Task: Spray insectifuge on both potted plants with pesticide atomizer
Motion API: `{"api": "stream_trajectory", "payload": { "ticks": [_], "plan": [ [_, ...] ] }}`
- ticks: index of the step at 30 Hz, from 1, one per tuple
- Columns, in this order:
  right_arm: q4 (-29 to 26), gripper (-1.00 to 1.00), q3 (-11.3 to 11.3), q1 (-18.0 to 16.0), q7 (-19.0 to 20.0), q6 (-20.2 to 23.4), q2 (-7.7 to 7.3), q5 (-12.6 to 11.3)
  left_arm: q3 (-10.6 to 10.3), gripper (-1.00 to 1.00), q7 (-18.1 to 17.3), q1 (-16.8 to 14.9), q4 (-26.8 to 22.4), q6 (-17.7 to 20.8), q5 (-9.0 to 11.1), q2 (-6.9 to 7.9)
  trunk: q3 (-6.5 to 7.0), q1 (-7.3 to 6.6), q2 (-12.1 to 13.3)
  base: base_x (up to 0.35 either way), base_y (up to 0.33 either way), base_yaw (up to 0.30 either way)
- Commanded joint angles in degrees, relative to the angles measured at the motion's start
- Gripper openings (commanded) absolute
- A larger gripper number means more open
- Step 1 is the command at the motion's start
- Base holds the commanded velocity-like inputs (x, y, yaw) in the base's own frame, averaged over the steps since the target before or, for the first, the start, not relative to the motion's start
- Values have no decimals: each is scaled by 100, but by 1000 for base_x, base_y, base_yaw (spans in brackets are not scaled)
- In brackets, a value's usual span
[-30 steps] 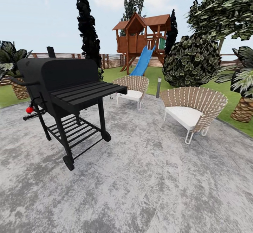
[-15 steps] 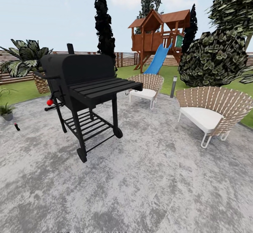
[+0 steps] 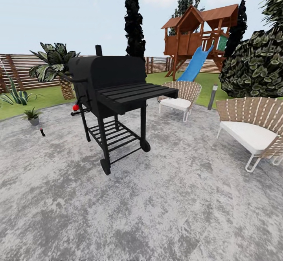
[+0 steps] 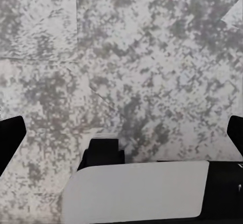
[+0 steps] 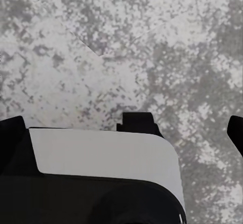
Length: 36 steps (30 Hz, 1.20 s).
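Dark pesticide atomizer (image 3: 42,132) lies on the patio (image 3: 157,206) beside a potted plant (image 3: 32,114), far from both spread-open pincers.

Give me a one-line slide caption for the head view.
Black grill on the grey patio, two wicker chairs right, small dark bottle and potted plant far left.

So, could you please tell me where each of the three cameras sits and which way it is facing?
Head view: on the robot's head, looking forward across the patio at the black grill, chairs and playhouse; a small dark bottle lies far left.
Left wrist view: on the left arm, looking down at paving; the left gripper has dark fingertips at the edges, spread apart.
Right wrist view: likewise, over the right gripper.
Both wrist views share the mottled grey paving and the robot's white body.
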Motion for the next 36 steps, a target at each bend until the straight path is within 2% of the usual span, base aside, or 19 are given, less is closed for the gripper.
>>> {"api": "stream_trajectory", "payload": {
  "ticks": [1,21,29,30,36],
  "plan": [
    [-1,100,2,-1,0,-11,0,1,4,100,-5,-5,6,-1,9,-1,-28,22,-44,0,0,260],
    [-1,100,17,-1,-1,-11,0,1,4,100,-5,-2,2,-1,3,-1,-482,461,-846,0,0,250],
    [-70,100,17,-1,7,-4,-8,-19,11,100,-4,-5,-12,-1,7,-1,-527,461,-846,0,0,229],
    [-137,100,17,-1,6,-3,-9,-22,12,100,-4,-8,-23,-1,11,2,-533,461,-846,0,0,212],
    [-1587,100,17,-1,2,59,-12,-35,13,100,-7,-244,-391,-1,28,4,-571,461,-846,0,0,209]
  ]
}}
